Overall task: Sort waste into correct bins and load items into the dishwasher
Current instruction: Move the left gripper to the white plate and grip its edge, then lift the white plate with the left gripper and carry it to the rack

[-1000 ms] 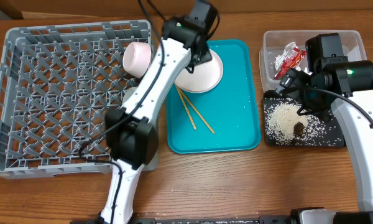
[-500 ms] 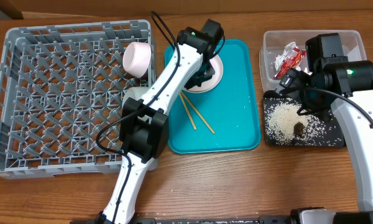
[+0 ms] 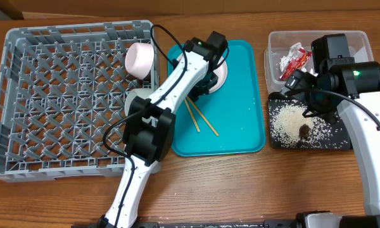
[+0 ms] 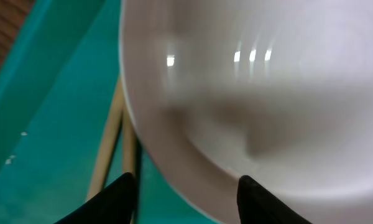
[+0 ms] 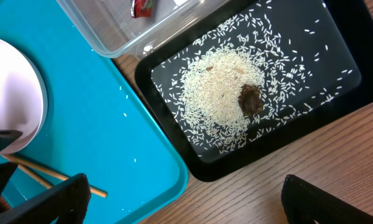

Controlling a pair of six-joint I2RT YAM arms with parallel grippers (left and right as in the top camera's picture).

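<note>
Teal tray [image 3: 240,120], left end effector [image 4: 185,186] now lower over plate [image 4: 261,93], fingers spread astride its rim

Glossy white bowl [image 4: 267,93] on smooth teal plastic tray [image 3: 240,107]; grey plastic rack [image 3: 57,101]; wood-grain counter [image 3: 240,190]; thin wooden chopsticks [image 3: 199,119]

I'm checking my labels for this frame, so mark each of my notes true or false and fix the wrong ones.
1. The loose white rice grains lie in the shallow black rectangular tray. True.
2. The thin wooden chopsticks lie in the grey lattice dish rack. False: they lie on the teal serving tray.
3. The crinkled red snack wrapper is in the clear plastic tub. True.
4. The small brown food lump sits on the teal tray. False: it sits among the rice.
5. The left gripper is at the round white plate. True.
</note>
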